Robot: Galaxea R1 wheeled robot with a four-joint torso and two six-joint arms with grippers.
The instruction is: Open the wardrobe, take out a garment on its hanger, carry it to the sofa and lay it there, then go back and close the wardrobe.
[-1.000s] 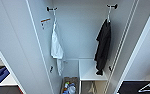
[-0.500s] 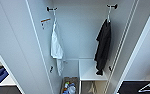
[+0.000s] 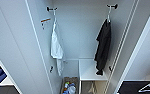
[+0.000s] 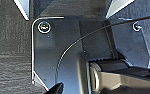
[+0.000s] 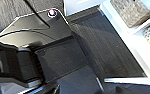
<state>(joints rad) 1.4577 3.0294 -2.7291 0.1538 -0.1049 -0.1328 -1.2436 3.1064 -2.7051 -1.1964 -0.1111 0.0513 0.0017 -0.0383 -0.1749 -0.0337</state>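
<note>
Garment [image 3: 103, 47] front and centre of interest: black, limp, draped off its hanger [image 3: 108, 15] on the right-hand bracket high inside the wardrobe [image 3: 86, 30], whose doors stand wide open to either side. It hangs in loose folds, its lower end dangling just above a white shelf [image 3: 91, 70], so I judge it light and floppy, likely to swing and slide if grabbed by the cloth. The thin white hanger is the stiff part, and the neck just below the hook looks like the sensible place to take hold, lifting up and off the bracket. Across on the left bracket hangs a white garment [image 3: 56, 47], well apart from the black one. Down at the bottom, a small basket [image 3: 69, 87] of mixed items sits beside the shelf unit. Both wrist views look down over dark carpet [image 5: 98, 45], and both arms' fingers are spread; nothing visible suggests they carry anything.
</note>
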